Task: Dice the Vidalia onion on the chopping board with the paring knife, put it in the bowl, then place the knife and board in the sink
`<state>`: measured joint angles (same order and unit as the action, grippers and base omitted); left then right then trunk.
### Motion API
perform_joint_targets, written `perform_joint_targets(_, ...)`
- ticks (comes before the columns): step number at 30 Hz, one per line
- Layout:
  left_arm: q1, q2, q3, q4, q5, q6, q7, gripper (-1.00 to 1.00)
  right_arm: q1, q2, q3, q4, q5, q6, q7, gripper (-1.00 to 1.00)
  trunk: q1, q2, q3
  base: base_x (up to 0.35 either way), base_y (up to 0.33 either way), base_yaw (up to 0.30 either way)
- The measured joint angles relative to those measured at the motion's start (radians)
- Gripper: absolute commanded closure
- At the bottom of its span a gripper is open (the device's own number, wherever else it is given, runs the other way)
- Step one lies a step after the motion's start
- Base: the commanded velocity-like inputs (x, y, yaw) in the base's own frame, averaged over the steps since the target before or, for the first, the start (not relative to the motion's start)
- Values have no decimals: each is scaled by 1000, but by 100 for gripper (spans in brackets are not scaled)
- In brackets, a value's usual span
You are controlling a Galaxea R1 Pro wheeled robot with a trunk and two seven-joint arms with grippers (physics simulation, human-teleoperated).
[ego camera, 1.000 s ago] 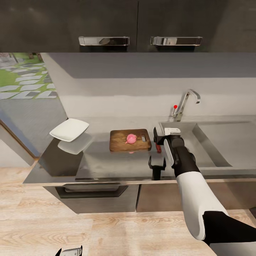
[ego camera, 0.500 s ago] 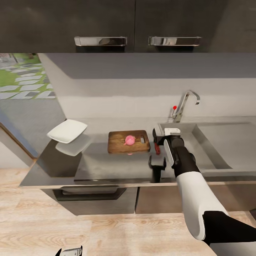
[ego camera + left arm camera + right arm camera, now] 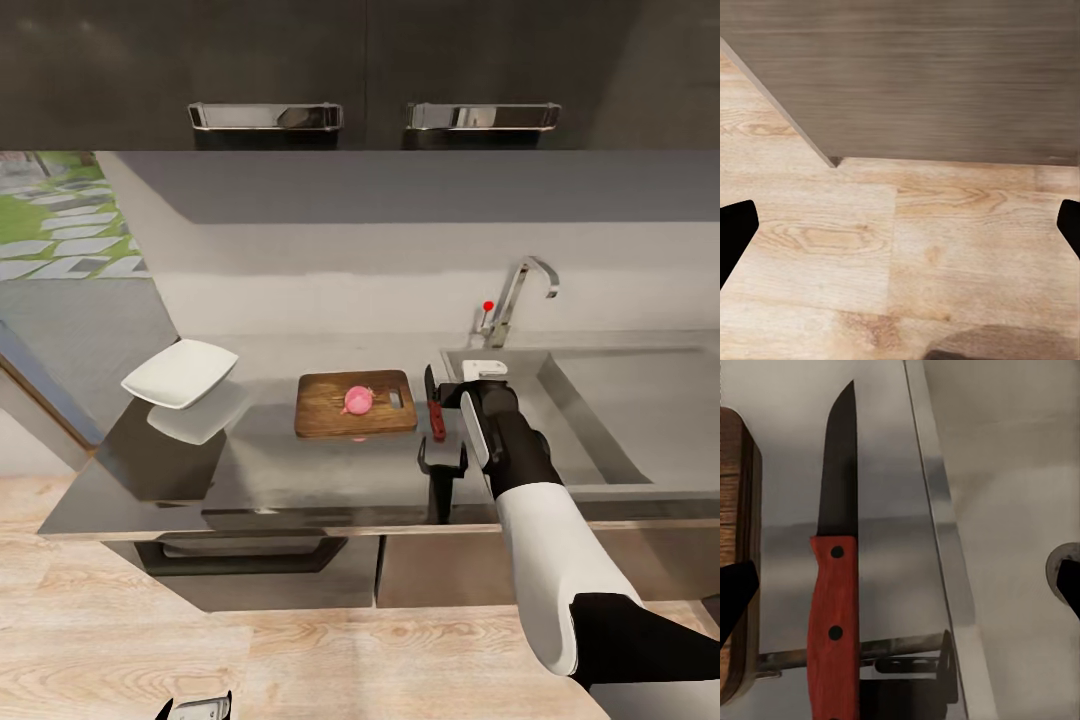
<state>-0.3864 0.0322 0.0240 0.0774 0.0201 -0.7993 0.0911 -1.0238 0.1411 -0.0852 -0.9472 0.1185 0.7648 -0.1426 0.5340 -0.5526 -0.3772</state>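
The pink Vidalia onion [image 3: 358, 400] lies on the brown chopping board [image 3: 355, 404] on the grey countertop [image 3: 300, 470]. Just right of the board lies the paring knife [image 3: 436, 415], between the board and the sink [image 3: 600, 400]. My right gripper [image 3: 445, 392] hangs open over the knife. In the right wrist view the red-handled knife [image 3: 832, 615] lies flat under that gripper [image 3: 900, 585], nearer one finger, beside the board's edge [image 3: 735, 510]. The white bowl [image 3: 180, 373] sits at the counter's left end. My left gripper [image 3: 195, 708] [image 3: 900, 229] is open, low over the floor.
A chrome faucet [image 3: 520, 290] with a red knob stands behind the sink. Dark wall cabinets with chrome handles [image 3: 265, 115] hang overhead. A grey drawer front [image 3: 250, 555] sits under the counter. The glossy top mirrors my right gripper [image 3: 442, 465]. Wooden floor [image 3: 907, 247] lies below.
The whole view has shifted, so the counter and its things sit slightly further left in the picture. Both grippers stay open and hold nothing.
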Motion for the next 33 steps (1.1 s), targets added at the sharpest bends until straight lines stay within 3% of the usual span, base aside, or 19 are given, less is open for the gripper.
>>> perform_joint_targets(33,0,0,0,0,0,0,0,-100,0,-13,1,101,3,-54,-1,-100,0,0,0,0,0,0)
